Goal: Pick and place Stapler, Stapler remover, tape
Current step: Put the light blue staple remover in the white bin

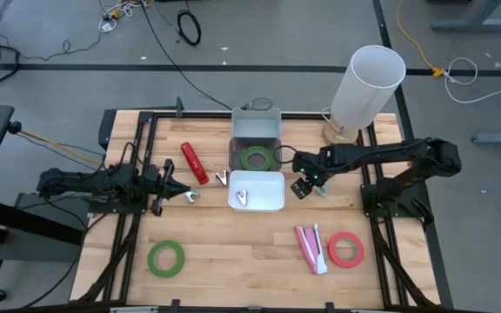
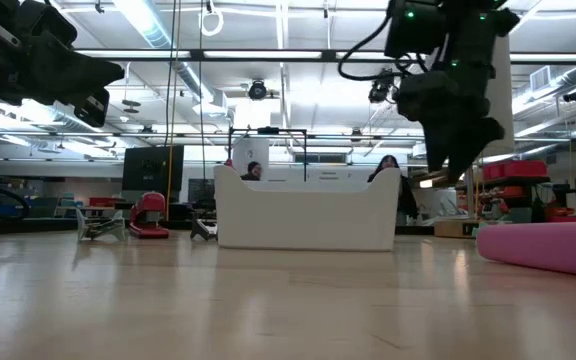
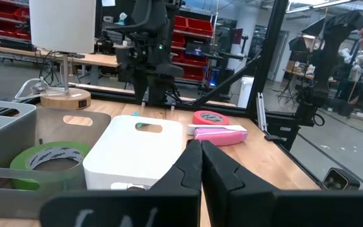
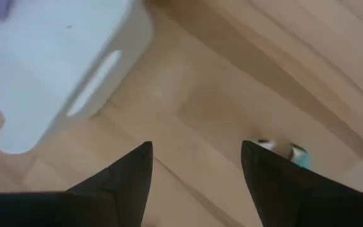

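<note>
My right gripper (image 1: 307, 185) hangs open above the bare table, fingers pointing down, just right of the white bin (image 1: 268, 202). It holds nothing. A staple remover (image 1: 242, 198) lies in that bin. A green tape roll (image 1: 256, 159) lies in the grey bin (image 1: 256, 129) behind it. Loose on the table are a red stapler (image 1: 193, 163), two more staple removers (image 1: 222, 178) (image 1: 192, 197), a green tape roll (image 1: 165, 258), a pink stapler (image 1: 311, 248) and a red tape roll (image 1: 345, 249). My left gripper (image 1: 179, 191) rests shut at the left.
A tall white lamp (image 1: 365, 83) stands at the table's far right corner. A black frame (image 1: 146, 122) runs around the table. In the right wrist view a small white and teal thing (image 4: 282, 150) lies on the wood beside one finger (image 4: 276, 180).
</note>
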`<state>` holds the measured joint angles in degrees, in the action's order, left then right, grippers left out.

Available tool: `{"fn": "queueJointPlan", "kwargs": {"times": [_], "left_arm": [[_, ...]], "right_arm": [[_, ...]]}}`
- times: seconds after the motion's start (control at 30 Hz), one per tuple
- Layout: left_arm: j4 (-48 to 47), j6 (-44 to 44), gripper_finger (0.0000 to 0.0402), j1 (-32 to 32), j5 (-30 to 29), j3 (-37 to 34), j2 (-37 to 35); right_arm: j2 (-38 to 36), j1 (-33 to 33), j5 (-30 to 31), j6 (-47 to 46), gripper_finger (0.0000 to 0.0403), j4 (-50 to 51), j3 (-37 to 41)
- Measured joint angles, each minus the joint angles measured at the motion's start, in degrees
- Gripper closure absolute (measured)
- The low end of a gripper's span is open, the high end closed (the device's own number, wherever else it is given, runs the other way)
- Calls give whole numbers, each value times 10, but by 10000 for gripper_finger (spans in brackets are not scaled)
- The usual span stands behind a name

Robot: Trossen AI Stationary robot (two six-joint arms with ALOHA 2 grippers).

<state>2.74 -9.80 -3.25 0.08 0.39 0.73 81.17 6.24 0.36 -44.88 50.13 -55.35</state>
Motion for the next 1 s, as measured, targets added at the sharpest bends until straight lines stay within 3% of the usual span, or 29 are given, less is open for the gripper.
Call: {"fn": "queueJointPlan", "kwargs": {"times": [0.5, 1.0], "left_arm": [[0, 0, 399, 0, 0, 0, 0], [0, 0, 399, 0, 0, 0, 0]], "right_arm": [[-98, 0, 32, -143, 163, 1, 133], [-116, 23, 66, -172, 163, -57, 212]]}}
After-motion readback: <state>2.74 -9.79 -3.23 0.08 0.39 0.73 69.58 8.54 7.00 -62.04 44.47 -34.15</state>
